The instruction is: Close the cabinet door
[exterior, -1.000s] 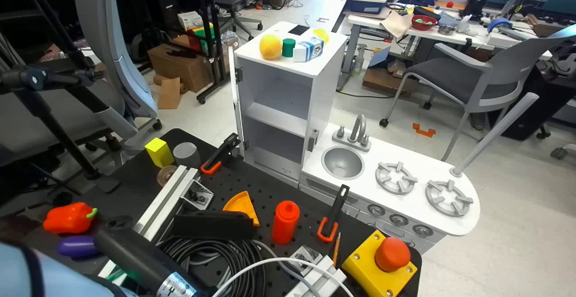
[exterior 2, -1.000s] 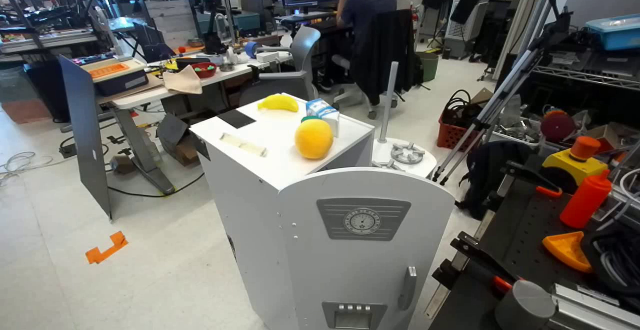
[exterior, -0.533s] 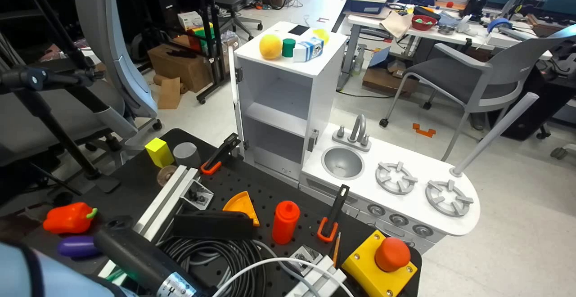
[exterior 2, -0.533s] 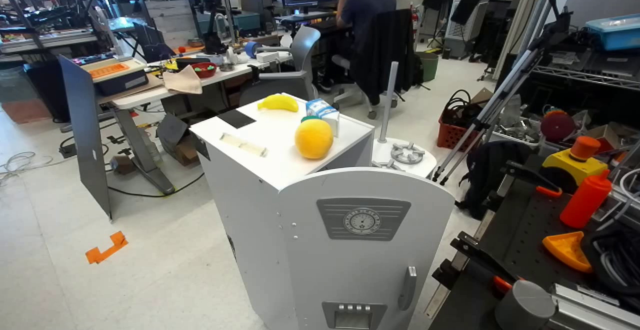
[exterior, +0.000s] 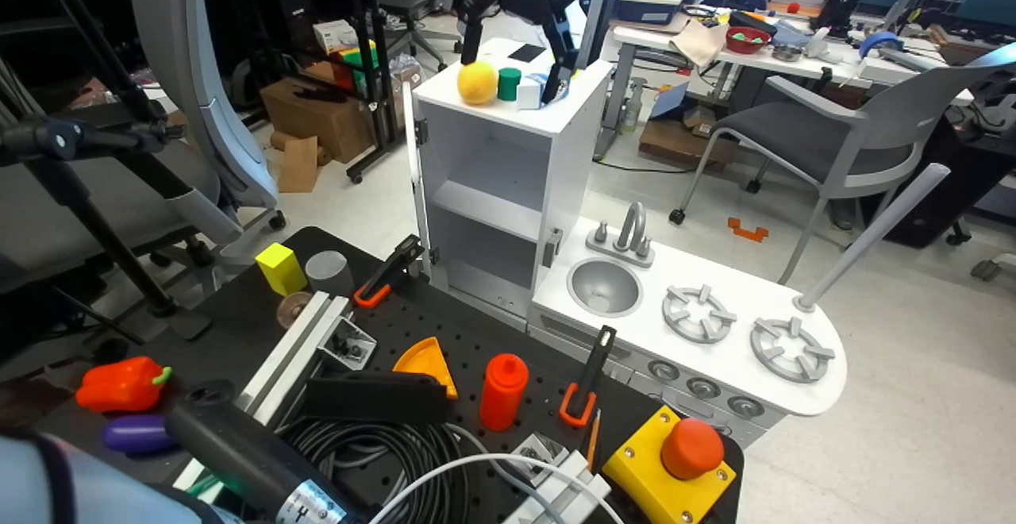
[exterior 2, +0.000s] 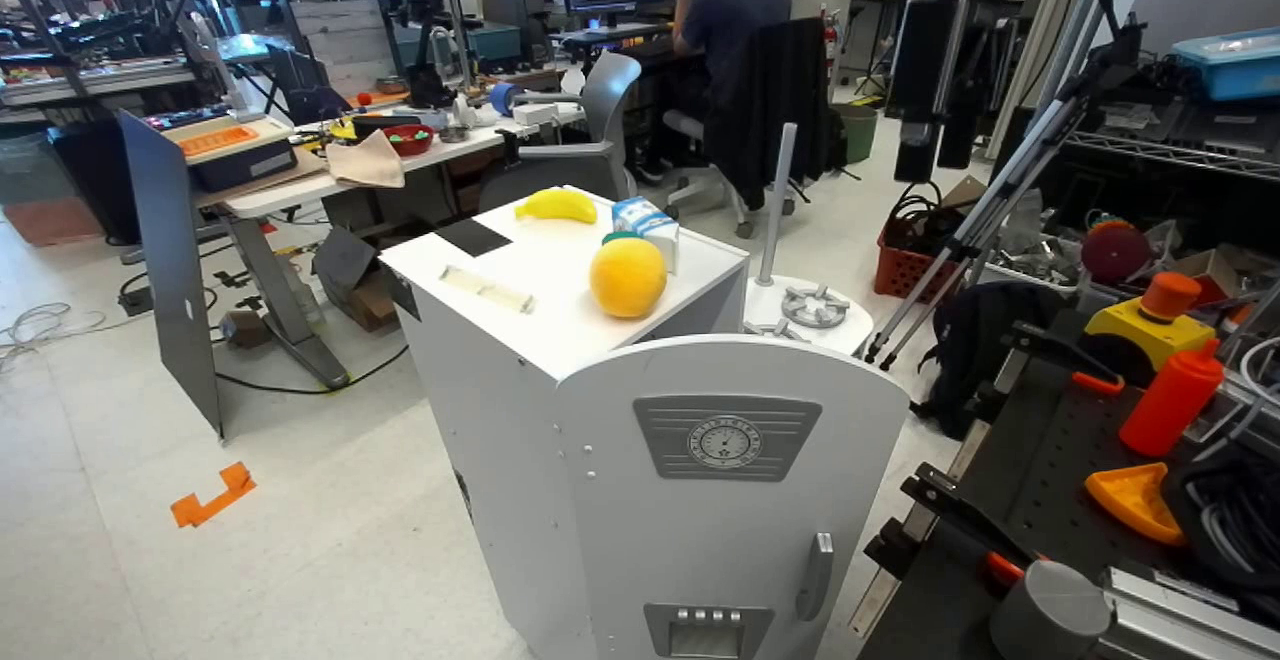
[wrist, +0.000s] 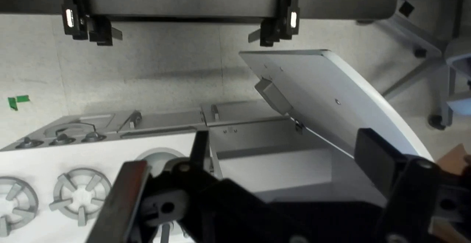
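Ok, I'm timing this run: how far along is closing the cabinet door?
Done: nothing visible; the door stands open, the shelf exposed. In hand: nothing yet; the end effector hangs open, apart from the door. Remaining: seemingly everything, reaching the door and swinging it shut.

Black gripper [exterior: 513,75] aimed down from where I stand, two fingers [exterior: 564,54] spread wide, clear gap between their tips

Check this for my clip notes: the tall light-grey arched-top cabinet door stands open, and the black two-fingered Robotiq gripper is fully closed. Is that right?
Not quite: the black two-fingered Robotiq gripper is open, not closed; an exterior view shows its jaws spread well apart. The rest holds: the tall light-grey arched-top cabinet door stands open.
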`<state>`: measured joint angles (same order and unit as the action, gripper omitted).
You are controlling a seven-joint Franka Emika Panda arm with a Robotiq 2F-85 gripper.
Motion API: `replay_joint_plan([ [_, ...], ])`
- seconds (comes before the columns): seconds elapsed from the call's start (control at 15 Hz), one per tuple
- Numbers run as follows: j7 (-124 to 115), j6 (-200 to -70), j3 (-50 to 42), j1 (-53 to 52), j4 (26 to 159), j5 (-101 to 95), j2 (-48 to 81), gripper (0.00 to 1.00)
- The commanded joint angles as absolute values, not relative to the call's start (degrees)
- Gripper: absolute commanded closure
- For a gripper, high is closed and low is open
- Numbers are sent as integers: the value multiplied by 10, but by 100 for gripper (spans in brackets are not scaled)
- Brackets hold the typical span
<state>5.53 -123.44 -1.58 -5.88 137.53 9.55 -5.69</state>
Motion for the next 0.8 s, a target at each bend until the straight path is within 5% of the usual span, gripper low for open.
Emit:
replay_joint_plan([
  [0.0, 76, -1160, 1, -49, 1279, 58, 61, 0],
  [0.73, 233, -954, 62, -55, 1071, -18, 256, 0],
])
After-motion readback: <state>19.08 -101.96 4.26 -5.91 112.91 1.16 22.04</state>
